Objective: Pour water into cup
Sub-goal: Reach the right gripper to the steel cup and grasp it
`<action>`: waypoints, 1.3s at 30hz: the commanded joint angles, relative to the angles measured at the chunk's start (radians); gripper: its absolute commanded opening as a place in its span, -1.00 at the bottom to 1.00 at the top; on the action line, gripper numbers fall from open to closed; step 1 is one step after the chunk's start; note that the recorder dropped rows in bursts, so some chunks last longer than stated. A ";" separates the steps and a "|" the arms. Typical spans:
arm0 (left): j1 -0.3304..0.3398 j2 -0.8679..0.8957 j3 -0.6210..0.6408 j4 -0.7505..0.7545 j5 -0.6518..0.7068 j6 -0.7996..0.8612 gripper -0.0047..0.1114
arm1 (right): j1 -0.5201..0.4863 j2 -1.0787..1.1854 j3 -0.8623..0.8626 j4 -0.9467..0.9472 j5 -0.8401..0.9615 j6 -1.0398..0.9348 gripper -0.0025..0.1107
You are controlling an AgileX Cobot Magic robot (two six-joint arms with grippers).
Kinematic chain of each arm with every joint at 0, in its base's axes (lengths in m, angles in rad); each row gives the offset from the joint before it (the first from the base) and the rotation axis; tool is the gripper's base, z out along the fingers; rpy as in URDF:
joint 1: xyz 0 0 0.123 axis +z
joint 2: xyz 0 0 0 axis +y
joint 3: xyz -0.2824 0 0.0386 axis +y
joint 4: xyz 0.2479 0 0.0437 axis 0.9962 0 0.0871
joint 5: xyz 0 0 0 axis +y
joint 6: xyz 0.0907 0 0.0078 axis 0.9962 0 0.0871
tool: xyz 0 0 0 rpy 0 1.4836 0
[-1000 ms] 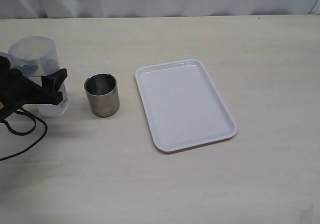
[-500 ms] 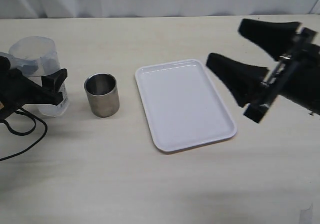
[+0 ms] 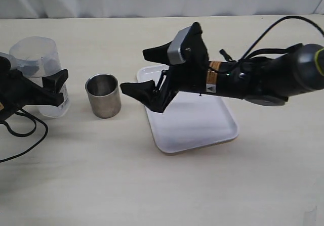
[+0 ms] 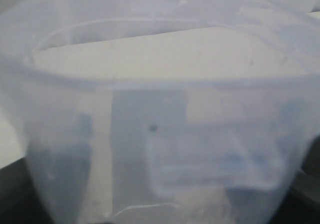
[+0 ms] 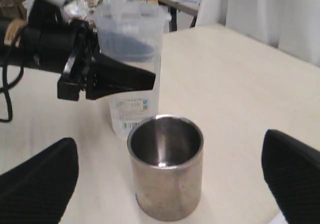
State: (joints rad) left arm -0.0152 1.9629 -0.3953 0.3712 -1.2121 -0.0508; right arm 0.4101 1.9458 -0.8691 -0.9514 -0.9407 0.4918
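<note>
The steel cup (image 3: 104, 95) stands upright on the table, and it also shows in the right wrist view (image 5: 166, 169), dark inside. My right gripper (image 3: 133, 69) is open, reaching over the tray towards the cup and still short of it; in its wrist view the gripper (image 5: 165, 184) has one finger on each side of the cup, well apart from it. My left gripper (image 3: 40, 77) is shut on the translucent plastic beaker (image 3: 35, 59), which stands left of the cup. The beaker fills the left wrist view (image 4: 160, 108). I cannot make out the water.
A white tray (image 3: 223, 127) lies right of the cup, under my right arm. A black cable (image 3: 25, 130) loops on the table at the left edge. A pale curtain runs along the back of the table.
My right arm has come in from the right and crossed over the tray towards the cup, jaws open. The left gripper, beaker and cup have not moved.
</note>
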 commanded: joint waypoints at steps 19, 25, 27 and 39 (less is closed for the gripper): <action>-0.009 0.002 -0.003 0.020 -0.009 -0.006 -0.92 | 0.081 0.300 -0.297 -0.070 0.056 0.036 0.68; -0.009 0.002 -0.003 0.020 -0.009 -0.006 -0.92 | 0.081 0.355 -0.359 -0.068 0.051 0.039 0.68; -0.009 0.002 -0.003 0.020 -0.009 -0.006 -0.92 | 0.081 0.378 -0.385 -0.068 0.051 0.043 0.68; -0.009 0.002 -0.003 0.020 -0.009 -0.006 -0.92 | 0.127 0.466 -0.491 -0.054 0.056 0.043 0.68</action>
State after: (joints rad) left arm -0.0152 1.9629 -0.3953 0.3869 -1.2121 -0.0508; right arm 0.5323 2.4051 -1.3433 -1.0161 -0.8809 0.5345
